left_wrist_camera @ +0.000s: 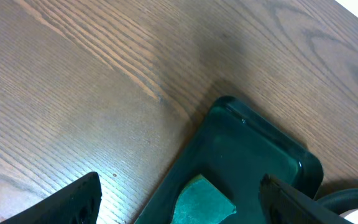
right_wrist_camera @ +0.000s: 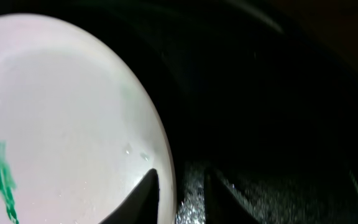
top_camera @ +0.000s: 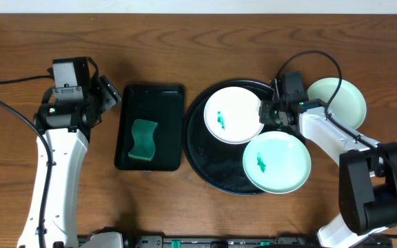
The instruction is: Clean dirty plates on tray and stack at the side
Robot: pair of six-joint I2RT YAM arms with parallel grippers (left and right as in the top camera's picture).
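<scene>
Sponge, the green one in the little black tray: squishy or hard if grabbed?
Probably squishy: the sponge has wavy, foam-like edges. Likely light, being small beside the plates. It lies flat in the small tray, so rolling seems unlikely.

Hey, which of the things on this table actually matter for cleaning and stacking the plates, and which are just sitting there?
For the job: white smeared plate, mint smeared plate, third plate off the tray, round black tray, green sponge.
Just there: rectangular tray under the sponge, wooden table.
</scene>
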